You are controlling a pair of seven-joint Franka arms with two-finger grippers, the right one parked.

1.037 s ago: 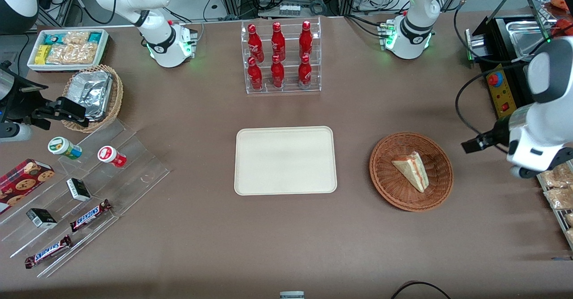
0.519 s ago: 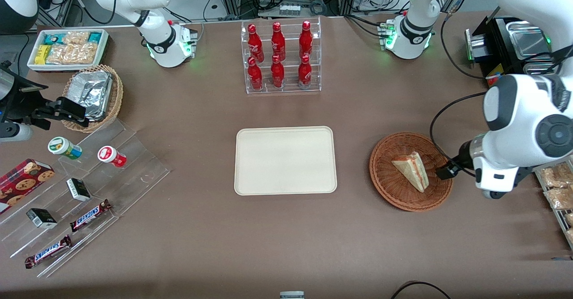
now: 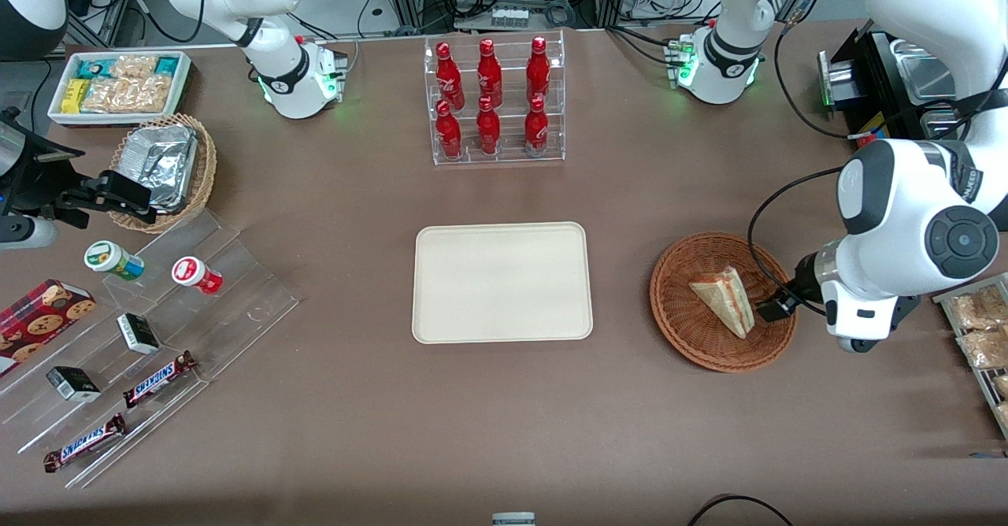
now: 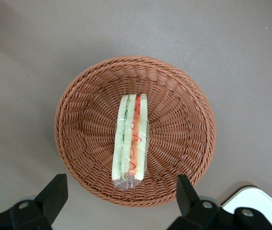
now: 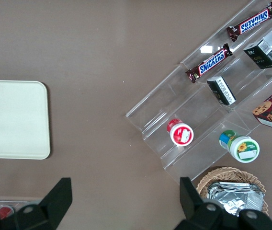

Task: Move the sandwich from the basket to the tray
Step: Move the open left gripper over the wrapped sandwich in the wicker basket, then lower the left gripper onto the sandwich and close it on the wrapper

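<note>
The sandwich (image 3: 724, 301) (image 4: 131, 141) is a wrapped pale wedge with red, orange and green layers, lying in the middle of the round reddish-brown wicker basket (image 3: 693, 337) (image 4: 78, 120). My left gripper (image 4: 120, 190) hangs above the basket's rim on the working arm's side, open, with nothing between its black fingers (image 4: 54, 191). In the front view the fingers show beside the white wrist (image 3: 862, 313). The cream rectangular tray (image 3: 502, 282) (image 4: 260, 208) lies bare beside the basket, toward the table's middle.
A clear rack of red bottles (image 3: 496, 101) stands farther from the front camera than the tray. Snack bags on a wire rack (image 3: 980, 337) lie close to the wrist. A stepped acrylic shelf (image 3: 157, 313), a foil basket (image 3: 161, 168) and a white bin (image 3: 118, 85) sit at the parked arm's end.
My left arm has swung in from the table's end toward the basket; its wrist now stands right beside the basket's rim. Sandwich, basket and tray have not moved.
</note>
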